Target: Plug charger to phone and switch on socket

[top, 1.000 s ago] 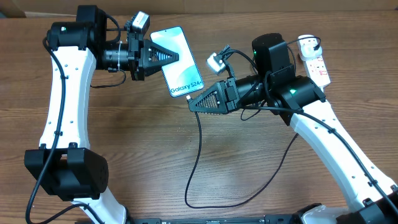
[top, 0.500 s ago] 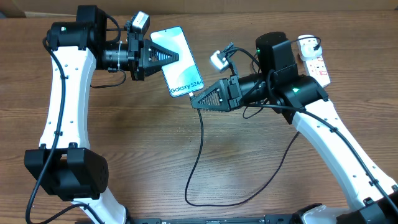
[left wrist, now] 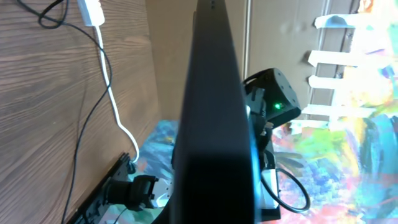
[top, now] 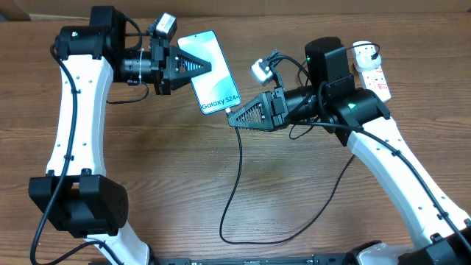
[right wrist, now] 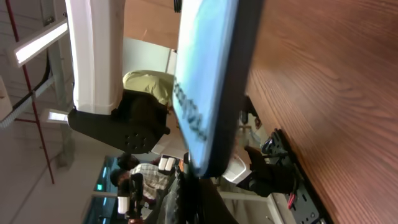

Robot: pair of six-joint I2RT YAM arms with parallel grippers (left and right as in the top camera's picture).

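Observation:
The phone (top: 217, 85) is lifted off the table with its light blue screen up, and my left gripper (top: 206, 68) is shut on its left long edge. In the left wrist view the phone (left wrist: 214, 124) is a dark slab seen edge-on that hides my fingers. My right gripper (top: 231, 117) is shut on the tip of the charger (top: 237, 169), right at the phone's lower end by the "Galaxy S24+" text. In the right wrist view the phone (right wrist: 205, 81) hangs just above my right gripper (right wrist: 199, 193). The socket (top: 374, 76) lies at the far right, partly behind my right arm.
The black cable runs down from my right gripper, loops near the table's front edge (top: 243, 239) and climbs back right under my right arm. The strip's thick white cord (left wrist: 112, 93) crosses the wooden table in the left wrist view.
My right gripper has crept a little up and to the right with the cable tip, closer to the phone's lower end. The left arm and the phone have stayed still.

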